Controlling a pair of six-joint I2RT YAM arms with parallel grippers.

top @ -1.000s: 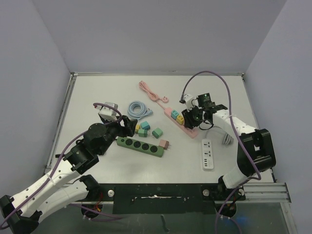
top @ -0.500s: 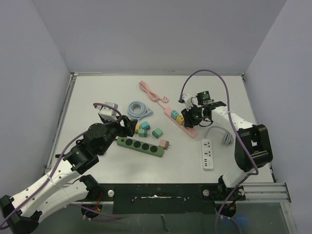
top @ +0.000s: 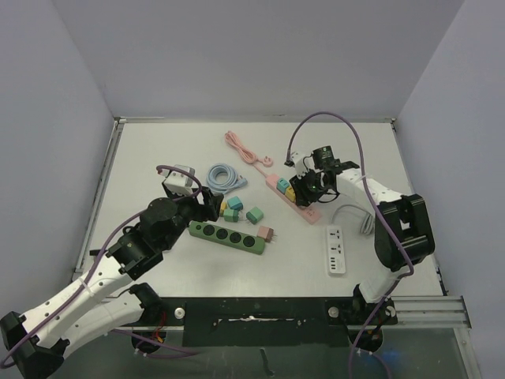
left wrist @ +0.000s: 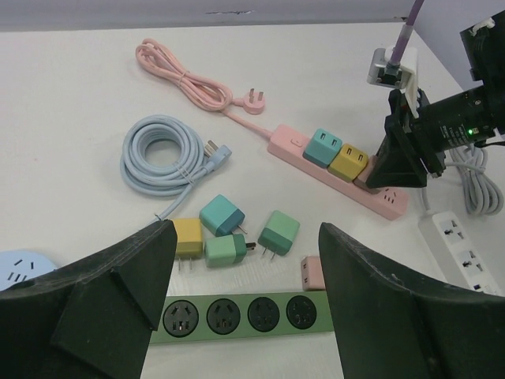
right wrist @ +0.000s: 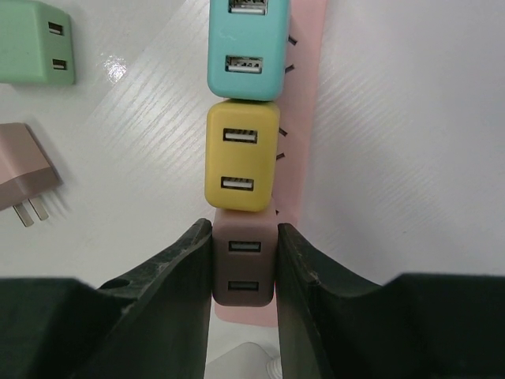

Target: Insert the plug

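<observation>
- Brown boxy plastic plug adapter [right wrist: 243, 268] stands partway along the long pink plastic power strip [right wrist: 304, 118]. It touches a yellow plug adapter [right wrist: 241, 156], and a teal plug adapter [right wrist: 246, 47] comes next in the same row. How deeply the brown one is seated cannot be told.
- Clamped on it is the right gripper [right wrist: 243, 234], nearly fully closed, one black finger pressed against each side.
- Seen from above, the pink strip lies diagonally, right of the table's middle.
- Over the left half of the table, the left gripper [left wrist: 246, 230] stands wide open and holds nothing. It hangs above a green power strip with round sockets [left wrist: 237, 316].
- Just beyond the green strip lie five loose adapters: one yellow [left wrist: 188, 235], one teal [left wrist: 221, 215], two green [left wrist: 278, 231] and one pink [left wrist: 312, 272].
- Farther back lies a coiled light-blue cable [left wrist: 162, 162].
- Nearer the arms' bases than the pink strip, on the right, lies a white power strip [top: 336, 249].
</observation>
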